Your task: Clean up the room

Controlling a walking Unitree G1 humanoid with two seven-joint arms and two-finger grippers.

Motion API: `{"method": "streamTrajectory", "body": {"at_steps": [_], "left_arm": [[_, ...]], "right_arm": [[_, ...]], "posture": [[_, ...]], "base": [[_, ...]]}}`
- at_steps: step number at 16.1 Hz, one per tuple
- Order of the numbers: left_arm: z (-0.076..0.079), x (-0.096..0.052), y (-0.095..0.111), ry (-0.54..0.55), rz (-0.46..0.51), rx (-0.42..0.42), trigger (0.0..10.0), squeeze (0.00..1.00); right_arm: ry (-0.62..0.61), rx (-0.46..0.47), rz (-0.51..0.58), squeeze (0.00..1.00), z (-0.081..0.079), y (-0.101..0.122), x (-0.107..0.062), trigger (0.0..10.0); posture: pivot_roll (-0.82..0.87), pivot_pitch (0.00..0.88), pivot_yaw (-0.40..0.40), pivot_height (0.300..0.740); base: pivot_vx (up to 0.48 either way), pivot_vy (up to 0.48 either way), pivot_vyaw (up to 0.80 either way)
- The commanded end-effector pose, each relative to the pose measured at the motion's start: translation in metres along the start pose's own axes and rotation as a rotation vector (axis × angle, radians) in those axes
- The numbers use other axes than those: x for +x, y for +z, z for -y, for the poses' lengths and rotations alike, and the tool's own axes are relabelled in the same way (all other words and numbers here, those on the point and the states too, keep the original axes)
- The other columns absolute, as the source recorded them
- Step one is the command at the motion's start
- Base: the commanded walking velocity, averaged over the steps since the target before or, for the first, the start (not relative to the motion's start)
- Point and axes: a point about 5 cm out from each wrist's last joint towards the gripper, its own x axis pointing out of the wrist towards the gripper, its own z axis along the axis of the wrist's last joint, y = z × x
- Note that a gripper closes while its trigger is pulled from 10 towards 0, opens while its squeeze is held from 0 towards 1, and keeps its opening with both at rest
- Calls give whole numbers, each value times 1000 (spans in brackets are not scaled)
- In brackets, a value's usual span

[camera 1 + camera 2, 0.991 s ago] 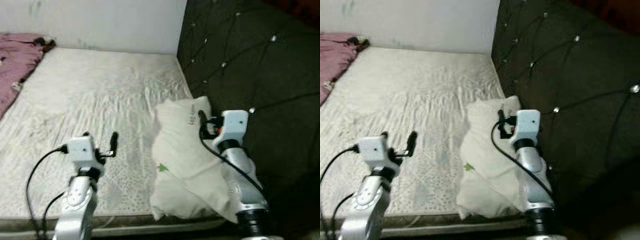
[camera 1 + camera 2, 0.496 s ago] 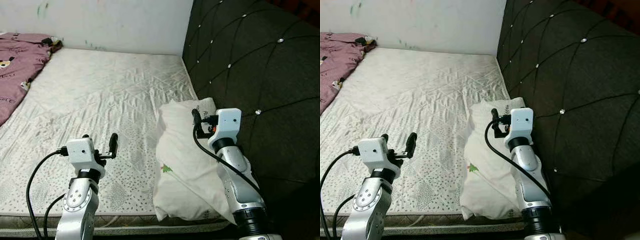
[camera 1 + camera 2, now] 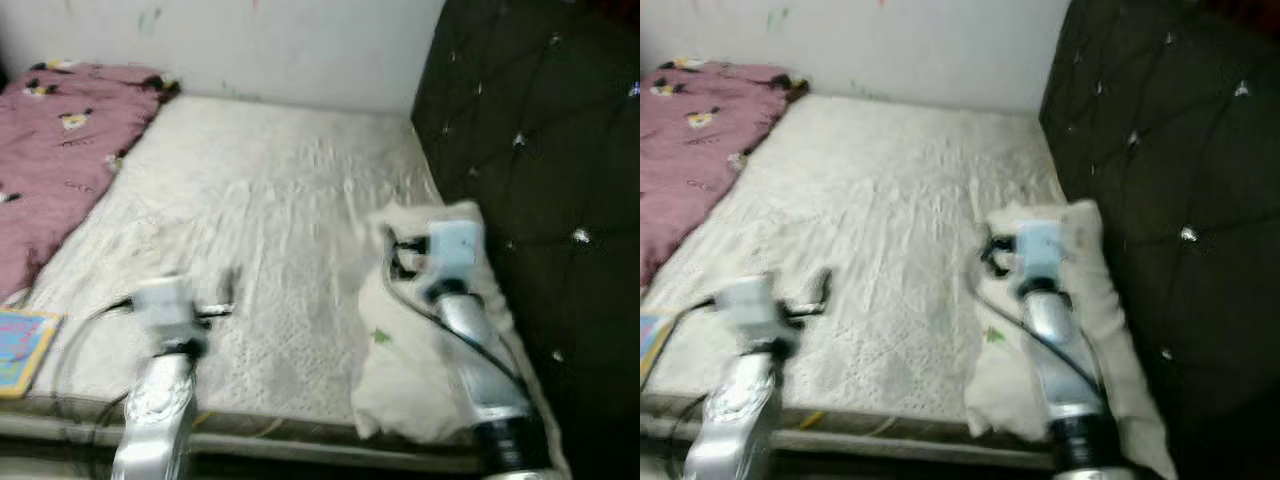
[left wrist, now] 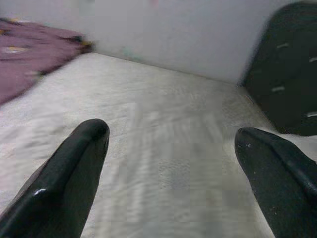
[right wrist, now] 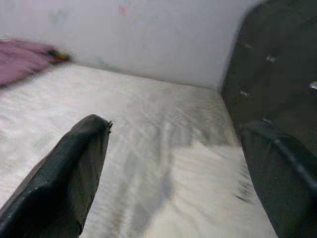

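On the bare mattress [image 3: 270, 200], pink blanket [image 3: 55, 150] far left, white pillow [image 3: 420, 370] against dark headboard [image 3: 540, 160], both grippers' jaws wide

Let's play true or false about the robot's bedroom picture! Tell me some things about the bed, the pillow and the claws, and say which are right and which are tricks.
1. The white pillow lies on the bed next to the dark padded headboard. True.
2. The pink blanket is spread on top of the pillow. False: it lies on the far side of the mattress, away from the pillow.
3. The left claw is open and holds nothing. True.
4. The right claw is squeezing the pillow. False: it is open above the pillow, holding nothing.
5. The headboard is bright white. False: it is dark, with shiny buttons.
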Motion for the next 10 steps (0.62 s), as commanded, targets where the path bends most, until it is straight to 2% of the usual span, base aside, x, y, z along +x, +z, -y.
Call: {"method": "streamTrajectory", "body": {"at_steps": [1, 4, 10], "left_arm": [[-11, -2, 0, 30, -7, 26, 10000, 0], [-10, -1, 0, 28, -8, 28, 10000, 0], [-14, -3, -3, 46, -13, 41, 10000, 0]], "right_arm": [[21, 5, 10, 0, -7, 3, 2, 10000], [26, -2, 4, 0, -8, 2, 2, 10000], [45, -23, -20, 0, -9, -5, 0, 10000]], "posture": [[35, 0, -51, 740], [32, 0, -53, 740], [36, 0, -64, 740]], "base": [[0, 311, 0], [0, 310, 0], [0, 314, -527]]}}
